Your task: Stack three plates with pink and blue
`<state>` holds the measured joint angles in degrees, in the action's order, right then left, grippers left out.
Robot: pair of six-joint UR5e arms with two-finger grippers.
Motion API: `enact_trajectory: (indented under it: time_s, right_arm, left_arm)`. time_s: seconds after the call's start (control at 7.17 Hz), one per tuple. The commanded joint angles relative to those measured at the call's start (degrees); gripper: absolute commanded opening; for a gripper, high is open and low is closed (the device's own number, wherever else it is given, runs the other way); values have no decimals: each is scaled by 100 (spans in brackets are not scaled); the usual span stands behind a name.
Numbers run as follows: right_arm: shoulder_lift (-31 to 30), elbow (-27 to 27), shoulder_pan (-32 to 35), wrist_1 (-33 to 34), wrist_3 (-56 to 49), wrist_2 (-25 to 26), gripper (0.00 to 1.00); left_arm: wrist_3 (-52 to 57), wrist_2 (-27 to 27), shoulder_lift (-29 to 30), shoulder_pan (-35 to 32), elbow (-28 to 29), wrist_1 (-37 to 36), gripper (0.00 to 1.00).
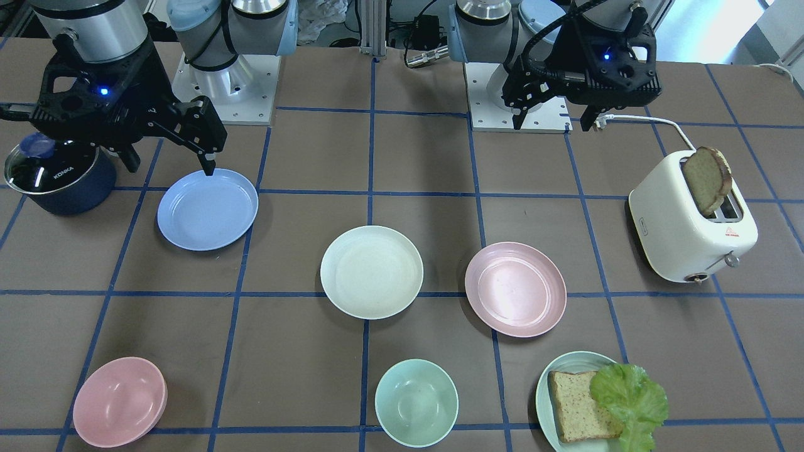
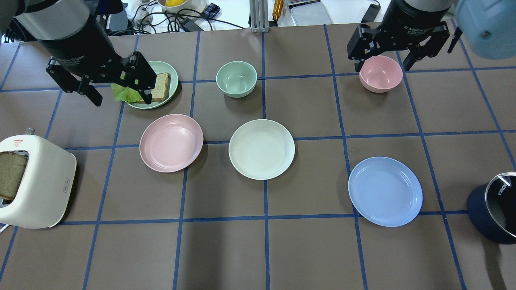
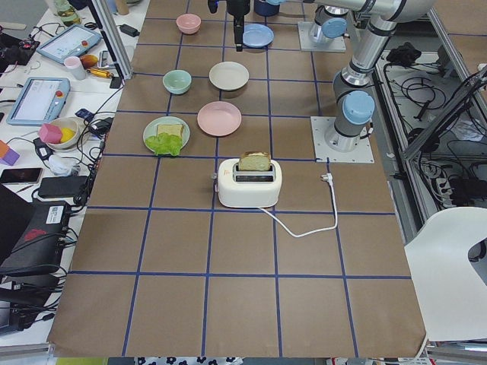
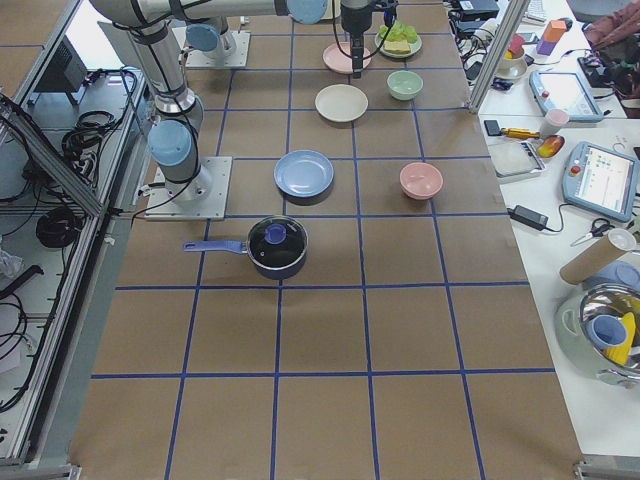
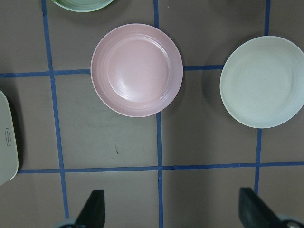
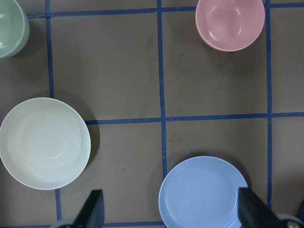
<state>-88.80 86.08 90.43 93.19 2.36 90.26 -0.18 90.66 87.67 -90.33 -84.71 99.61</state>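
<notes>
Beneath wide-spread right claw (image 1: 169,164), blue plate (image 1: 207,209), lying flat, untouched

I am standing in what looks like a robotics lab rather than a kitchen: two robot arms (image 3: 354,76) are standing bolted to metal base plates (image 1: 251,94) on a table (image 1: 427,150) that is wearing brown paper gridded with blue tape (image 1: 427,191). Teach pendants (image 3: 34,99) are lying on the side bench, cables (image 3: 426,84) are trailing beside the table, and a toaster (image 1: 678,232) is sitting there like a prop.
</notes>
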Motion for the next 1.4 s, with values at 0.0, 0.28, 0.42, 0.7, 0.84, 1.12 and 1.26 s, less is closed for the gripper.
enact_trajectory:
  time_s: [0.0, 0.28, 0.42, 0.7, 0.84, 1.12, 1.26]
  right_arm:
    - [-5, 14, -17, -3, -7, -17, 100]
    - [-14, 6, -8, 6, -25, -43, 100]
    - [21, -55, -17, 6, -33, -26, 100]
    - [47, -47, -69, -38, -7, -8, 100]
    - [65, -21, -52, -81, -16, -17, 100]
    - [12, -91, -52, -73, 54, -87, 100]
    - [30, -178, -78, -99, 2, -79, 100]
  left_arm:
    - [-8, -4, -30, 6, -1, -3, 100]
    - [-17, -30, -39, 6, -27, -3, 100]
    - [-17, -48, -39, 6, -45, -3, 100]
    - [-17, -39, -48, 6, -45, -3, 100]
    - [-17, -39, -39, 15, -36, -3, 100]
    - [-17, -39, -31, 6, -36, -3, 100]
    - [-26, -57, -22, -29, -45, -12, 100]
